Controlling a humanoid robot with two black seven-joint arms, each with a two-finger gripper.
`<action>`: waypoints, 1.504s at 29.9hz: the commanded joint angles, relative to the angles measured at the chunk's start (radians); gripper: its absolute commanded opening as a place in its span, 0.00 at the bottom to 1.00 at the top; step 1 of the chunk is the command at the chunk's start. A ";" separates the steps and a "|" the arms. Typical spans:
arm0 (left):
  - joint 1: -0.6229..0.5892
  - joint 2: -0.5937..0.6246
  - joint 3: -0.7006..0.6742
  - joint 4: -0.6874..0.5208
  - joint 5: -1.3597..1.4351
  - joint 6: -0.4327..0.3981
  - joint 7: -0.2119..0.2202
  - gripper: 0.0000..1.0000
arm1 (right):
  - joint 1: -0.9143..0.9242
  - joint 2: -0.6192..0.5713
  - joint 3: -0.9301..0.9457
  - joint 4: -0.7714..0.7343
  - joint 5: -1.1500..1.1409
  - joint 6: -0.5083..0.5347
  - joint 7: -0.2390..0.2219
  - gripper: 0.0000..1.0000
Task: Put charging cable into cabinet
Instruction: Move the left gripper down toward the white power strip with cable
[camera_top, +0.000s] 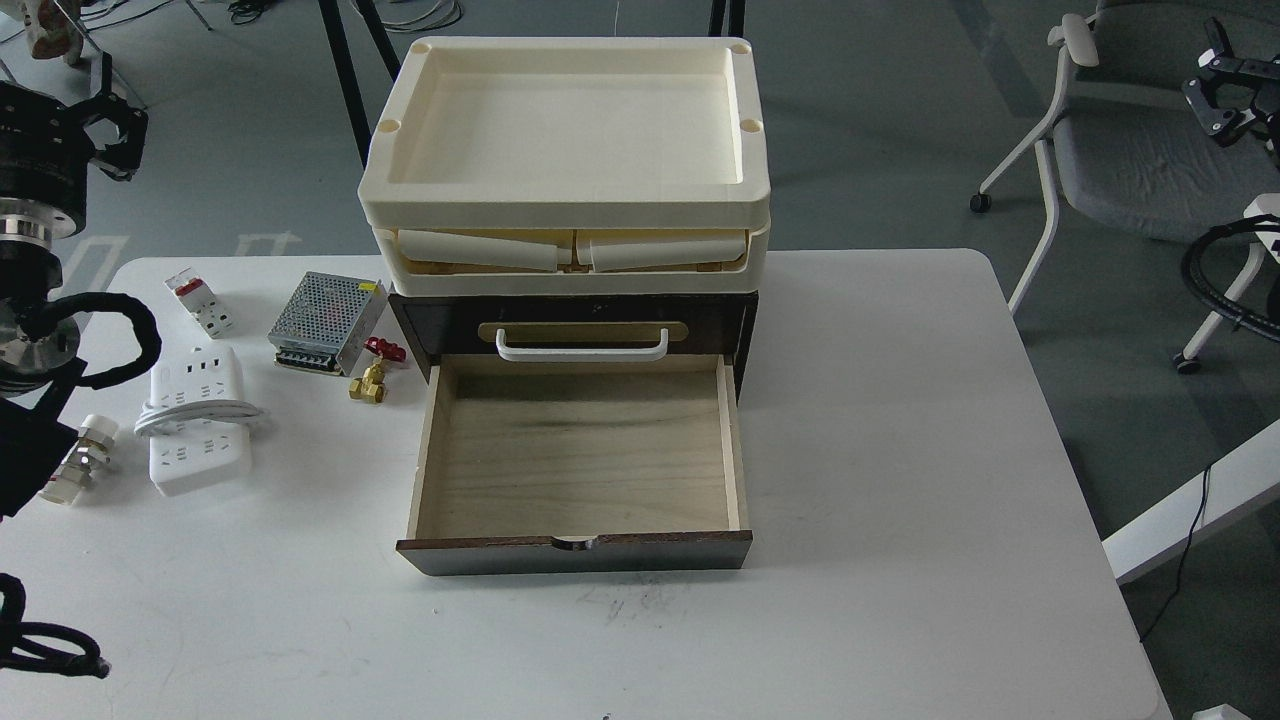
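- The left hand hangs empty above the counter's left edge; I cannot tell how far open it is.
- The charging cable lies untouched on the counter, below it.
- The cabinet drawer stands open: reaching comes next.
- The right hand is raised far right, holding nothing; its opening is unclear.

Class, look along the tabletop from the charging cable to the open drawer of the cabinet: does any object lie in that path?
Nothing visible does. The charging cable lies left of the cabinet, with bare table between them. The brass valve and the metal power supply box sit farther back, off that line.
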 joint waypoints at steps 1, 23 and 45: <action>0.015 -0.052 -0.163 -0.064 -0.046 0.000 0.000 1.00 | -0.023 0.000 0.038 0.000 0.001 0.000 0.029 1.00; 0.433 0.551 -0.265 -1.043 1.135 0.000 0.000 1.00 | -0.112 -0.006 0.046 0.001 0.002 0.000 0.033 1.00; 0.241 0.534 0.303 -0.468 2.360 0.140 0.000 1.00 | -0.169 -0.012 0.063 0.000 0.002 0.000 0.033 1.00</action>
